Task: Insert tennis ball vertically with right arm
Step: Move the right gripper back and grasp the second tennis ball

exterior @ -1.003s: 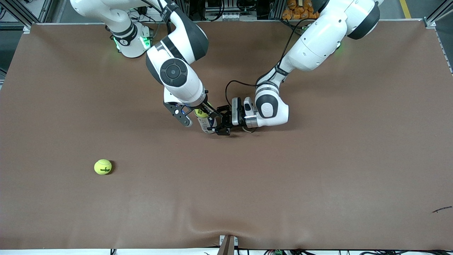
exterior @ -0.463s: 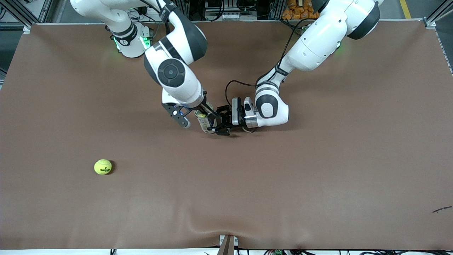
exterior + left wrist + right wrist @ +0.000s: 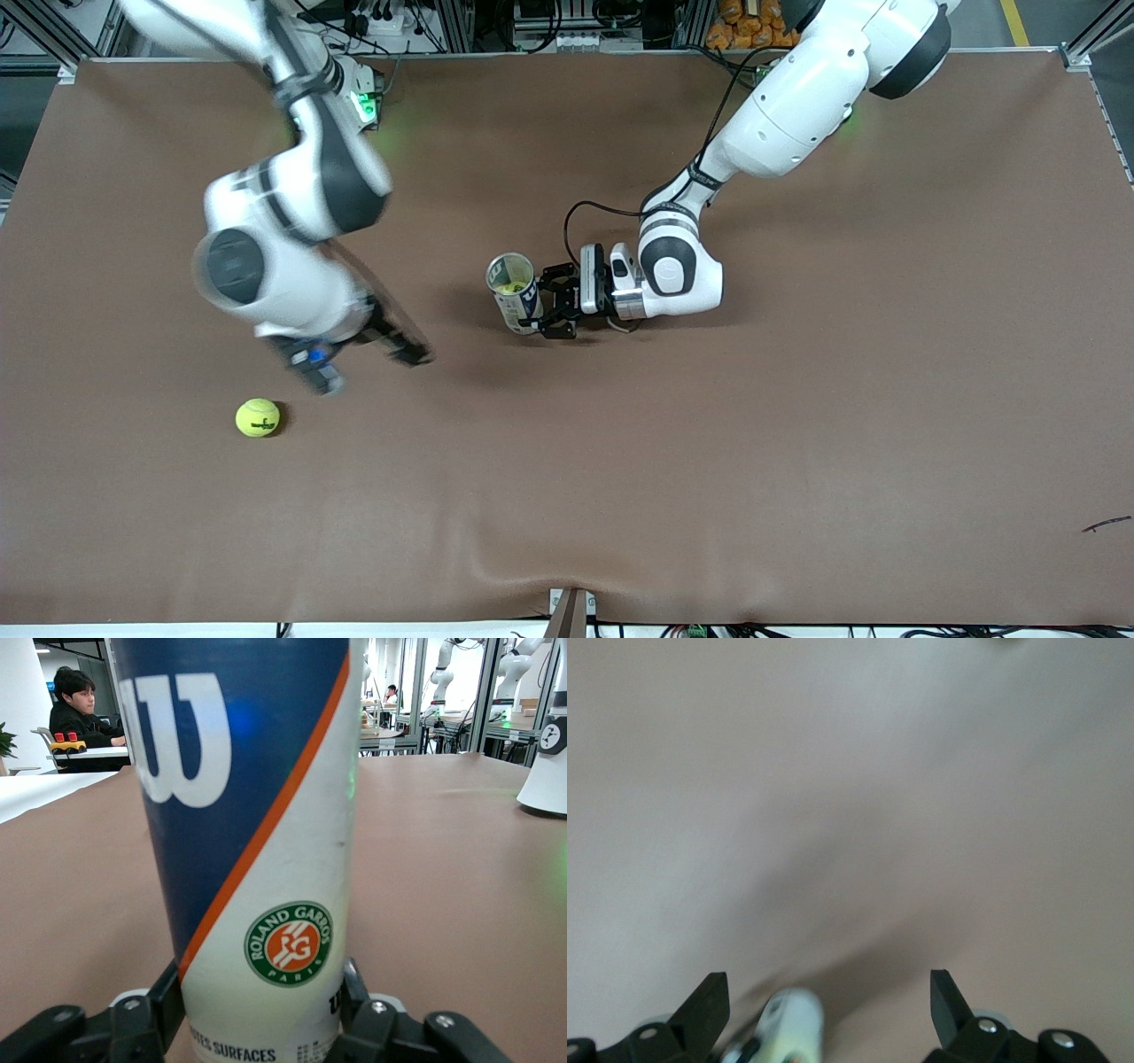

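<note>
We've got the table (image 3: 797, 425) w/ both arms out; left gripper (image 3: 551, 310) has its jaws clamped on the upright Wilson ball can (image 3: 513, 292), one ball already inside. Right gripper (image 3: 359, 359), jaws wide apart and empty, hangs near the loose tennis ball (image 3: 257, 417); pickup and vertical insert are left, we reckon.

Right gripper (image 3: 368, 357) wide, left gripper (image 3: 542, 310) clamped.
</note>
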Tool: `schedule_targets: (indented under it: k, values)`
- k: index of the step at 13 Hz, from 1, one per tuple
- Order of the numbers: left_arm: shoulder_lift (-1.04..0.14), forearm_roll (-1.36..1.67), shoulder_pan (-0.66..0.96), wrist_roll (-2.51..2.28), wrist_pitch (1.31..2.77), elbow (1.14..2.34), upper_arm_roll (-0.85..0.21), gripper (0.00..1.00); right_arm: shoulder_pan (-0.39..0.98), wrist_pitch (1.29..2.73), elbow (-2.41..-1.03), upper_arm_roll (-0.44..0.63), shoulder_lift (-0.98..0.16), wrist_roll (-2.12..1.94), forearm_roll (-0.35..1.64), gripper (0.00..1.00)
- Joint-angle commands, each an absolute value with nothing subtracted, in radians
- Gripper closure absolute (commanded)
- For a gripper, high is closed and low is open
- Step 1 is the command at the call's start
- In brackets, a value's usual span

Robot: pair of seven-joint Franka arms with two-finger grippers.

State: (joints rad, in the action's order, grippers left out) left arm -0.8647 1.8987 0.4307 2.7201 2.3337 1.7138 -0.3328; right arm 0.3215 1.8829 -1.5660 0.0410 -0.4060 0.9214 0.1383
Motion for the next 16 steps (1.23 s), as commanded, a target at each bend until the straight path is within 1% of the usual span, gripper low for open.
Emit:
schedule_targets:
  k: [1,4,5,7,10,11,12,14,16]
  values:
    - [-0.888,1.928,0.431,2.789,2.342,1.71,-0.334,0.29,0.207,1.87,-1.465,0.02,-0.503,0.78,0.039,0.0]
    - [-0.888,1.928,0.431,2.789,2.342,1.71,-0.334,0.29,0.102,1.874,-1.356,0.02,-0.619,0.648,-0.038,0.0]
    - [-0.888,1.928,0.431,2.789,2.342,1.71,-0.334,0.28,0.077,1.905,-1.339,0.02,-0.656,0.629,-0.041,0.0]
    - [-0.888,1.928,0.431,2.789,2.341,1.712,-0.334,0.28,0.031,2.02,-1.348,0.02,-0.702,0.594,-0.063,0.0]
    - [-0.888,1.928,0.431,2.789,2.342,1.715,-0.334,0.27,-0.006,2.088,-1.374,0.02,-0.756,0.56,-0.066,0.0]
    - [-0.888,1.928,0.43,2.789,2.341,1.715,-0.333,0.26,-0.012,2.111,-1.393,0.02,-0.765,0.557,-0.064,0.0]
    - [-0.888,1.928,0.431,2.789,2.341,1.715,-0.334,0.26,-0.015,2.137,-1.431,0.02,-0.767,0.558,-0.061,0.0]
    - [-0.888,1.928,0.431,2.789,2.341,1.715,-0.333,0.3,-0.014,2.148,-1.485,0.02,-0.767,0.561,-0.055,0.0]
    - [-0.888,1.928,0.43,2.798,2.342,1.715,-0.334,0.43,-0.015,2.141,-1.5,0.018,-0.765,0.56,-0.052,0.0]
